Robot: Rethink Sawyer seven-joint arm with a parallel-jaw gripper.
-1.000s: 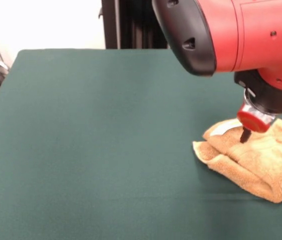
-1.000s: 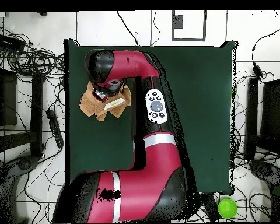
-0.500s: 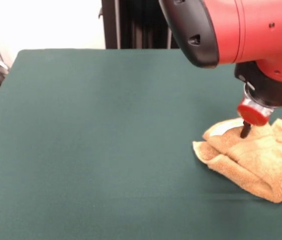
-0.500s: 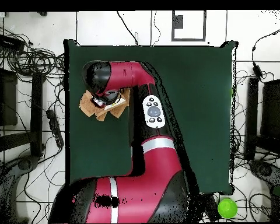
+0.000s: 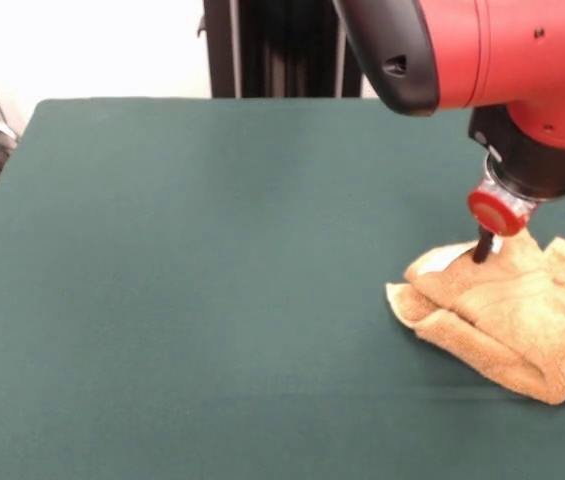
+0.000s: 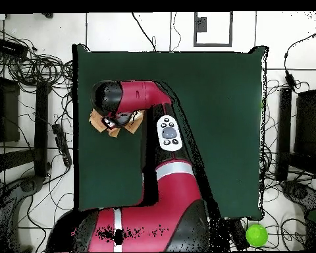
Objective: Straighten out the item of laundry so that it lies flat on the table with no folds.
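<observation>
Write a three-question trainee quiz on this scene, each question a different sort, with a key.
1. True or false: the towel lies fully flat on the table.
2. In the front view, the gripper is: A) over the towel's far edge; B) at the table's left edge; C) off the table.
3. Fill in: a white ___ shows on the towel beside the gripper.

Key: 1 false; 2 A; 3 label.

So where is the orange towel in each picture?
Front view: the towel lies crumpled at the lower right, on the green table, under the red arm's tool.
Overhead view: it peeks out at the table's left edge, mostly hidden beneath the arm.
Shared landmark: the arm's black and red end, right above the towel in both.
</observation>
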